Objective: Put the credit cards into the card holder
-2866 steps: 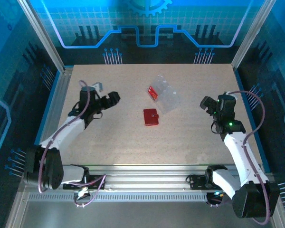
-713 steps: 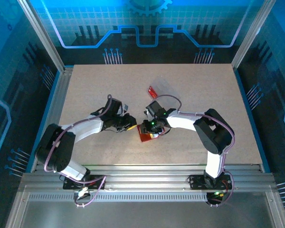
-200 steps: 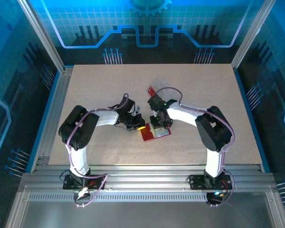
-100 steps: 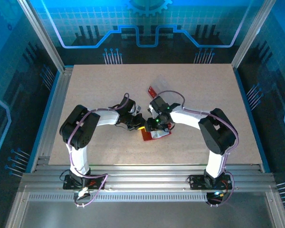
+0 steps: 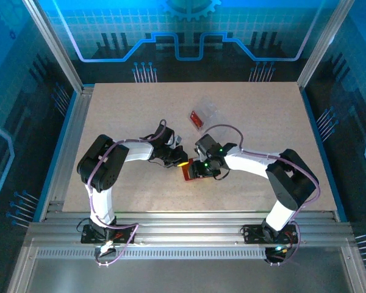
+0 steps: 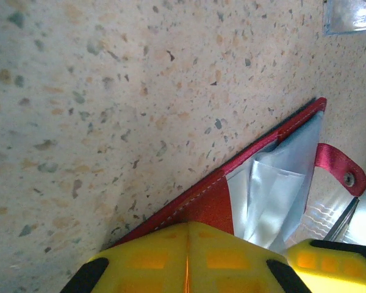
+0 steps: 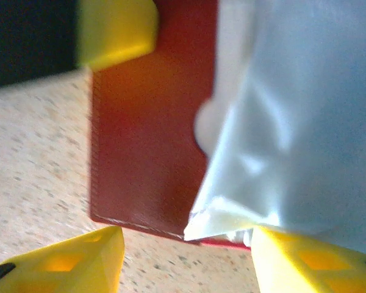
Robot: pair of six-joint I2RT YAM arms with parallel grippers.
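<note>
Red, with shiny clear pockets, the wallet (image 5: 189, 174) lies open near the middle of the table (image 5: 122, 110), a little toward the near edge, its clasp tab (image 6: 335, 168) flopped out to one side. The left gripper (image 6: 187, 262) has its yellow jaws pressed together on a corner of the wallet's cover, which looks like a hold to keep it spread. The right gripper (image 7: 183, 259) hangs just over the pocket side, jaws apart and gripping nothing. Farther off, toward the far edge, a red card (image 5: 197, 118) lies against a clear bag (image 5: 211, 110), well apart from the wallet; whether it is inside the plastic I cannot tell, and a yellowish card I cannot make out. No card is in the wallet yet. The step in hand seems to be readying the wallet. The left should pin the cover flat without tugging, while the right fetches the card by a short edge and slides it in low along the pocket mouth.
</note>
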